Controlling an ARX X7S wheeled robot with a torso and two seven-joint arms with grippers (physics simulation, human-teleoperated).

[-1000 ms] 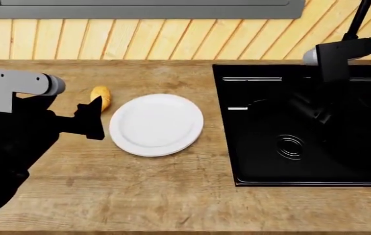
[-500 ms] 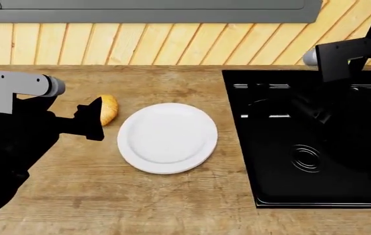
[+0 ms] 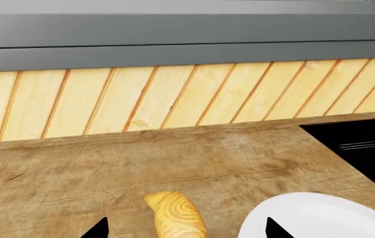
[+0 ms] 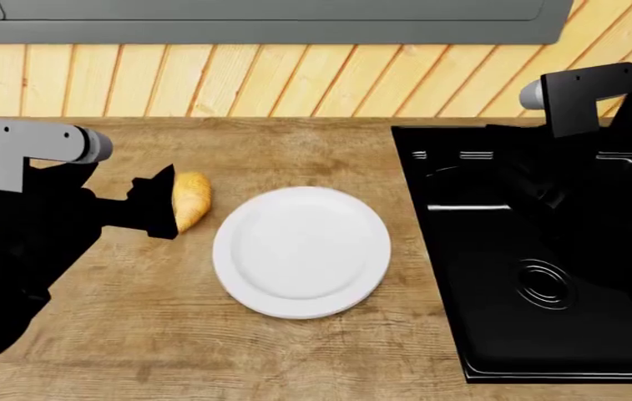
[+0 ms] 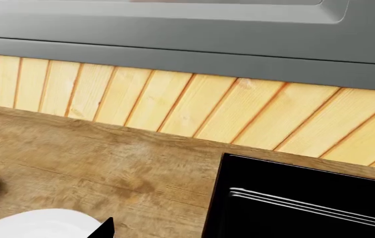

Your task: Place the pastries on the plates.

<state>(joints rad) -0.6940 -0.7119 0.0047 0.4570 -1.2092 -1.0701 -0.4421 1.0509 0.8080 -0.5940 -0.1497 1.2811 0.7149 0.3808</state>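
While I am looking down over the wooden worktop [image 4: 293,359] beside the black sink [image 4: 538,259], the white plate [image 4: 301,251] is lying bare, the croissant [image 4: 189,200] is sitting just beside it, just beyond my left gripper's [image 4: 162,203] wide-spread fingers [image 3: 98,229], and I cannot tell the right fingers' state.

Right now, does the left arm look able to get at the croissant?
Probably yes: the left end effector sits right beside the croissant, its tips apart, with only bare counter around and the plate off to one side.
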